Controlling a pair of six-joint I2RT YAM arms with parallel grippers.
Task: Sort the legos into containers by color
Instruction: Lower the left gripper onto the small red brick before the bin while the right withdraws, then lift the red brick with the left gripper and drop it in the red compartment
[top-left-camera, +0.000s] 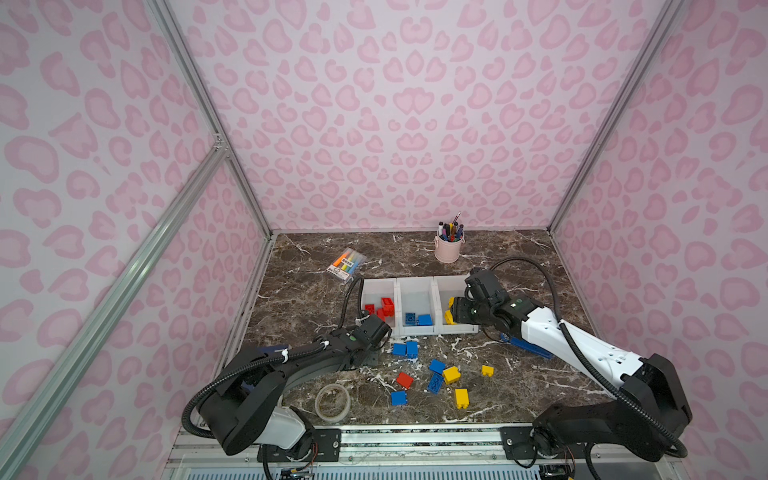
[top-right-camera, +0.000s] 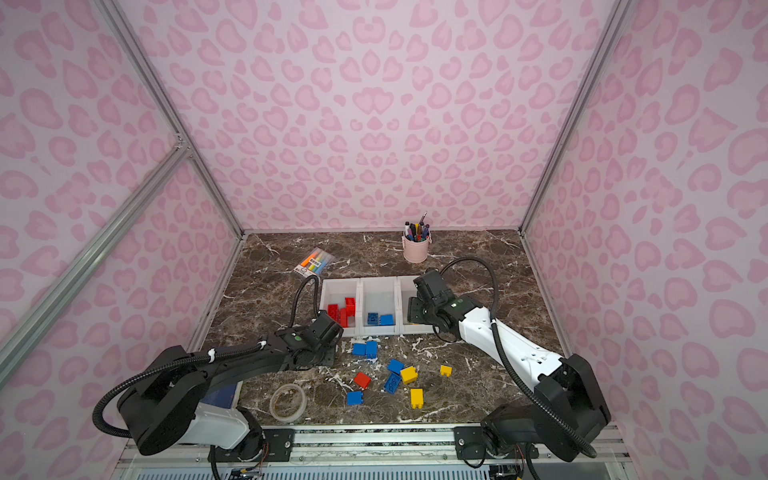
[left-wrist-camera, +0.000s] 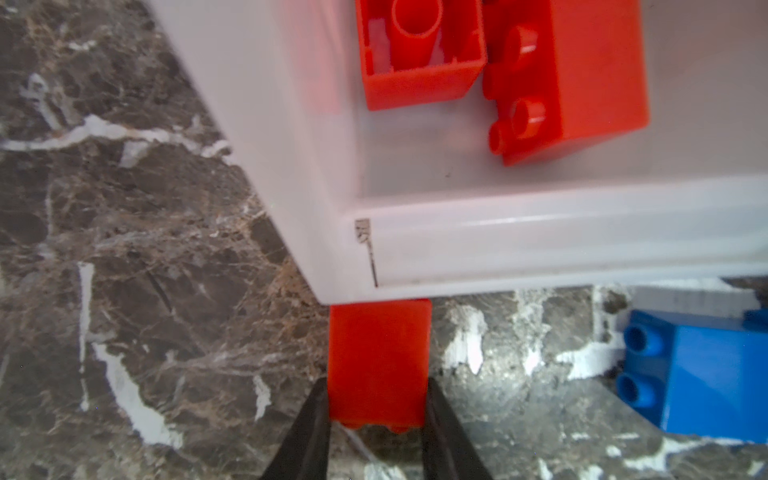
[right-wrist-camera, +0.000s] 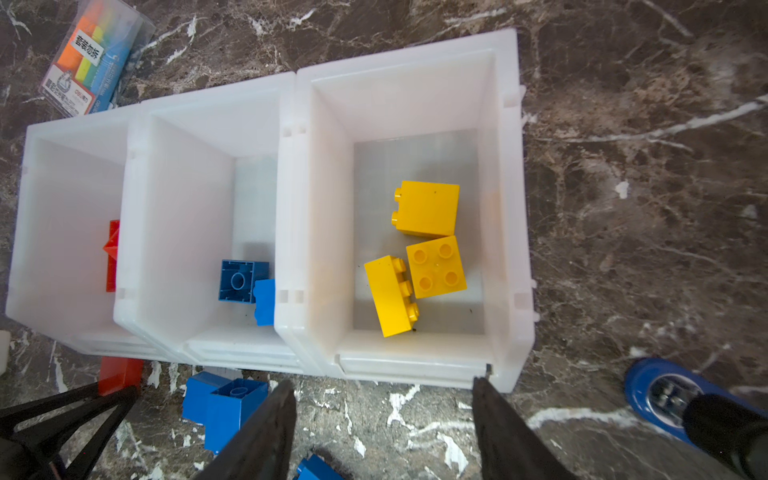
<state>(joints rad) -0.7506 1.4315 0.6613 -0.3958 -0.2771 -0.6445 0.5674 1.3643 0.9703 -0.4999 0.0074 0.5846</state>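
Left tool (left-wrist-camera: 377, 382) clamps one red brick (left-wrist-camera: 379, 345) on the worktop (left-wrist-camera: 145, 291), hard against the left bin (left-wrist-camera: 540, 249). Right tool (right-wrist-camera: 382, 382) hangs agape, empty, over the right bin (right-wrist-camera: 415, 361). Three bins (right-wrist-camera: 291, 104): two blue bricks (right-wrist-camera: 243, 280) in the middle, three yellow bricks (right-wrist-camera: 428, 208) right. Loose: five blues (top-left-camera: 399, 349), three yellows (top-left-camera: 451, 374), a lone red (top-left-camera: 404, 380).

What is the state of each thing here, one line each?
left tool: shut on red lego
right tool: open, empty
left bin: holds red legos
middle bin: holds two blue legos
right bin: holds three yellow legos
loose legos: unsorted, outside bins
pen cup: upright
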